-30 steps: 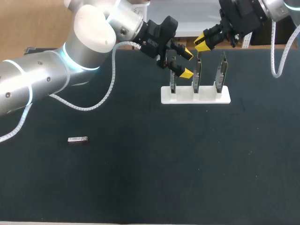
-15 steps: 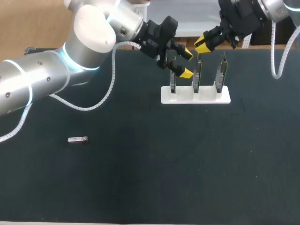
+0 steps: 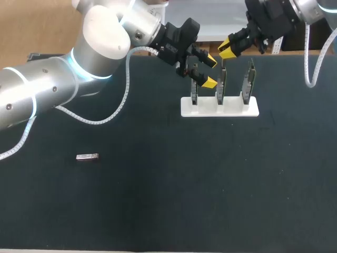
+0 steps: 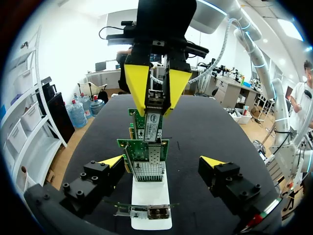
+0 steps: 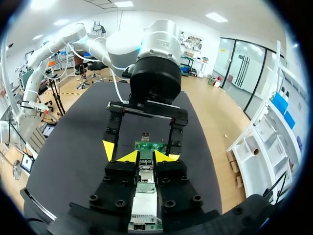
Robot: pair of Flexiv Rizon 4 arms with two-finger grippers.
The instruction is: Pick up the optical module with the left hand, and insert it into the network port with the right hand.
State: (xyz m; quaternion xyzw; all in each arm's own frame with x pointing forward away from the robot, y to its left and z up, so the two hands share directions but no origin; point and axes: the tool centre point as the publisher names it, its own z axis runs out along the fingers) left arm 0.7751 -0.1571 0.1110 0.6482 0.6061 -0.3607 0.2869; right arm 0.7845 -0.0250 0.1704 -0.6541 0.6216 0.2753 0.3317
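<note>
Left wrist view: left gripper (image 4: 164, 161) stands open, its tips on either side of the near card (image 4: 145, 164) on the stand (image 4: 150, 198), apart from it. Beyond, right gripper (image 4: 157, 85) is closed on the module (image 4: 156, 103), held directly above the middle card (image 4: 149, 126) with its long axis pointing down at it. Whether its lower end has entered the port cannot be told.

Right wrist view: own tips pinch the module from two sides, and a card edge lies just ahead.

Head view: right arm is nearer the port. A loose module (image 3: 87, 157) lies on the table (image 3: 158, 200), well apart from both arms. Against the earlier frames, right gripper has not moved. Left arm and loose module are unchanged.
</note>
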